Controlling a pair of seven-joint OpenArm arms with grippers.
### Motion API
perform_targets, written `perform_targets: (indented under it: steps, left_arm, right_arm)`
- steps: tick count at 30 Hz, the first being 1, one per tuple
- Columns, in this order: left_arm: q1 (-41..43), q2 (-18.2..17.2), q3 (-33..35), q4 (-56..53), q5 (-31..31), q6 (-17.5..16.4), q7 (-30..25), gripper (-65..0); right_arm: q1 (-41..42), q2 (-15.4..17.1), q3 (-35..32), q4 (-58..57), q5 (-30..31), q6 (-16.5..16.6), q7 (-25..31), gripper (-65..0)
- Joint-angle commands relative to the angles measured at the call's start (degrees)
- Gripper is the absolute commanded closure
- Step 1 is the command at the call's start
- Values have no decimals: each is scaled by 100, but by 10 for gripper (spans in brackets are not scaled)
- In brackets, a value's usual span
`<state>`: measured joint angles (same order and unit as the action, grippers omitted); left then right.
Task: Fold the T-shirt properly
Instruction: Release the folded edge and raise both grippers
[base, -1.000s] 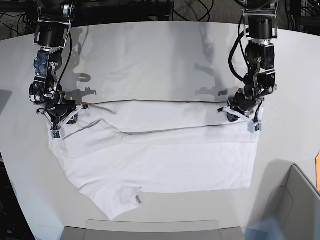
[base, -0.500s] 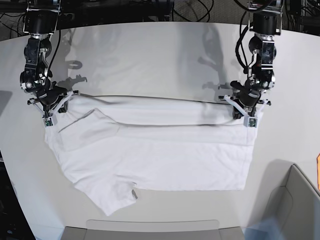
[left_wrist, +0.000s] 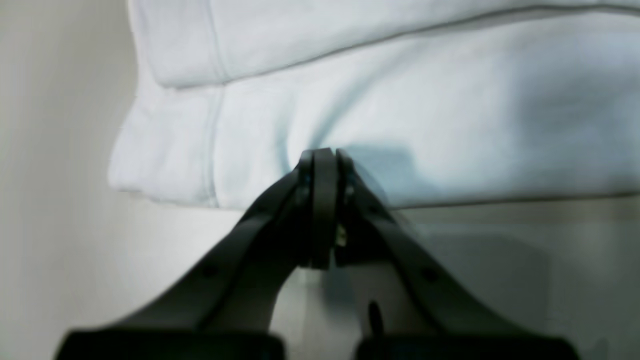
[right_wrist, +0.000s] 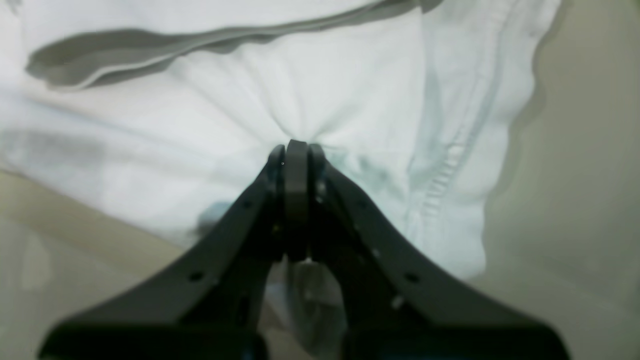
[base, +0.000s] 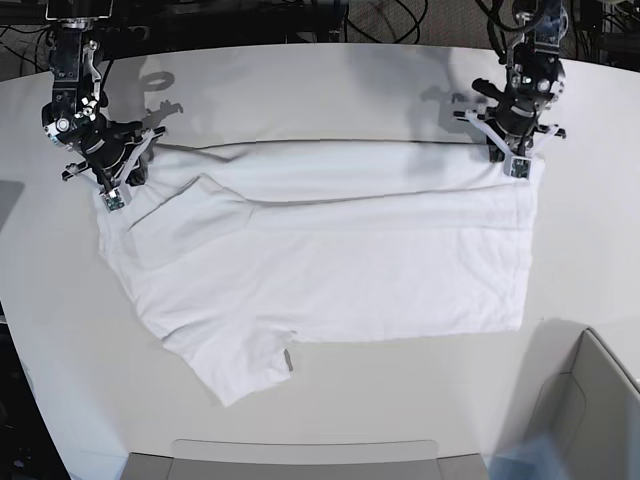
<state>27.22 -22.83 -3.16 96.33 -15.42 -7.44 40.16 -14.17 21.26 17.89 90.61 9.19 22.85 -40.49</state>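
Spanning off-white tabletop: T-shirt

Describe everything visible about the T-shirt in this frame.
The T-shirt is plain white, soft and wrinkled, lying partly on the tabletop, its far edge held up and pulled straight. One sleeve points toward the near edge, a small grey tag beside it. The left pincer and right pincer each pinch a far corner, shut on the cloth.

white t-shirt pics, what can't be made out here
- Plain white cotton T-shirt: its far edge under the upper fold is hidden in the base view.
- Small grey tag: too small to read, base view.
- Left wrist view: blurred; the shut jaws of the left gripper cover the pinched cloth.
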Motion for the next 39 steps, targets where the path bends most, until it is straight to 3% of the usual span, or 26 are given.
perform_targets:
  steps: [1, 5, 10, 14, 18, 22, 26, 33, 39]
  left_arm:
    - [122, -34, -146, 279, 52, 10, 428, 0]
    - [60, 160, -647, 1070, 52, 10, 445, 0]
    - [-1074, 529, -656, 1061, 87, 10, 744, 0]
    - [-1839, 775, -568, 331, 96, 10, 797, 0]
    - [-2252, 731, -137, -609, 96, 10, 823, 0]
    - [-1927, 687, 65, -811, 96, 10, 788, 0]
    - [-1267, 679, 21, -811, 96, 10, 744, 0]
    - [60, 344, 21, -776, 87, 10, -126, 0]
    - [315, 283, 4, -363, 69, 10, -214, 0]
  right_arm:
    - [-2, 77, 53, 174, -27, 40, -52, 0]
    - [24, 77, 202, 588, 290, 40, -17, 0]
    - [420, -161, 448, 1036, 826, 40, -52, 0]
    - [877, -451, 299, 825, 589, 40, -61, 0]
    - [1193, -592, -352, 16, -123, 31, -61, 0]
    - [1184, -592, -668, -379, -589, 31, -61, 0]
    - [806, -548, -686, -283, -589, 31, -61, 0]
    - [-125, -249, -677, 218, -589, 31, -61, 0]
    - [-670, -231, -396, 860, -554, 31, -52, 0]
